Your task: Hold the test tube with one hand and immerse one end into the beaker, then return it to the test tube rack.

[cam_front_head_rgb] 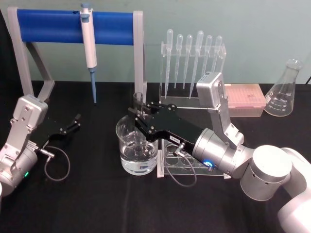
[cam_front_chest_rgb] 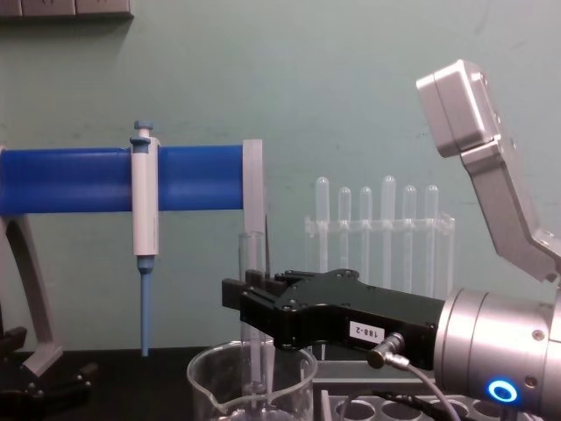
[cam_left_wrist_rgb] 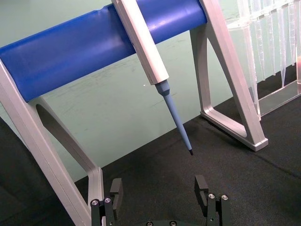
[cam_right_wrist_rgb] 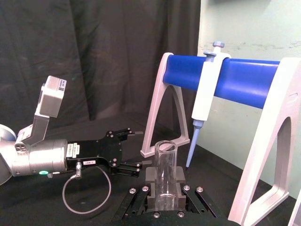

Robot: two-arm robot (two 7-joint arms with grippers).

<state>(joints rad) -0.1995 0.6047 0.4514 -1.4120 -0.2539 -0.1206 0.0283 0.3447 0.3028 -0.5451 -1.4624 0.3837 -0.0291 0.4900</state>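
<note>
Closest to my chest camera is the right arm's silver cylindrical wrist with its blue ring light lit. Ahead of it the right gripper (cam_front_chest_rgb: 248, 303) has its flat black jaws clamped on the test tube (cam_front_chest_rgb: 252, 254), a clear, straight glass tube held upright with its open rim above the fingers. From the head camera I see the tube's lower end down inside the beaker (cam_front_head_rgb: 124, 141), a wide clear glass cylinder with a flared rim. It holds a shallow layer of clear liquid (cam_front_head_rgb: 138, 159) in the bottom, though I cannot tell how deep the tube sits in it. Just beside the beaker, under the right wrist, stands the clear plastic test tube rack (cam_front_head_rgb: 181, 166) with round holes. Over on my left the left gripper (cam_front_head_rgb: 74, 121) rests low near the black cloth with its jaws spread and nothing between them. Behind stand a blue-barred stand (cam_front_head_rgb: 48, 26) holding a white-and-blue micropipette (cam_front_head_rgb: 89, 43), a clear rack of thin plastic pipettes (cam_front_head_rgb: 192, 63), and a conical glass flask (cam_front_head_rgb: 284, 92).
</note>
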